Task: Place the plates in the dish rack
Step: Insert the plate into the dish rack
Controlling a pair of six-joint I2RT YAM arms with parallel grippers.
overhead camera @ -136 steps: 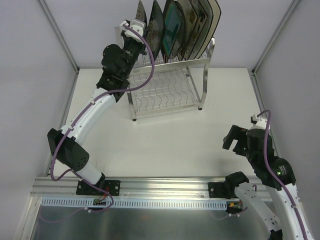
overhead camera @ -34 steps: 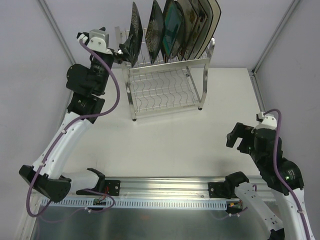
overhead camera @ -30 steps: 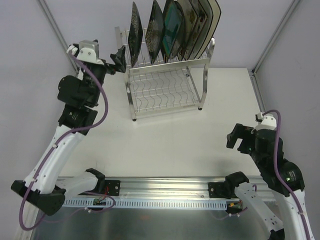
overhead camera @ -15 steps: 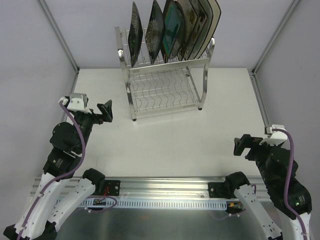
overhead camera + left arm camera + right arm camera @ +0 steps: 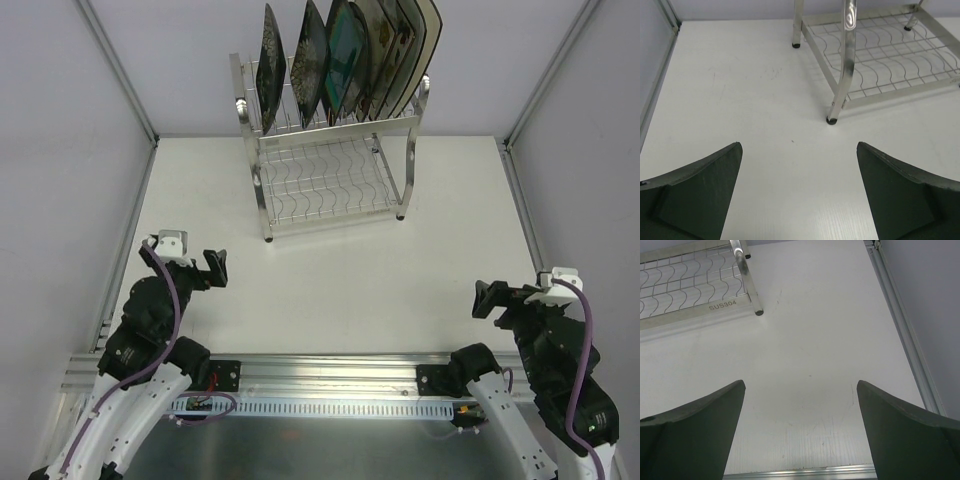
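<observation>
While open, two hands (image 5: 213, 268) (image 5: 487, 300); one dish rack (image 5: 330, 182).

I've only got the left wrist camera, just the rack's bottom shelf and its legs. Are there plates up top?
Observer: Yes, a row of plates stands on edge in the top tier of the dish rack.
Operator: Where's the right gripper?
Observer: The right gripper hangs open over the table's near right corner, apart from the rack.
Operator: Any plates lying on the table?
Observer: None that the overhead view shows.
</observation>
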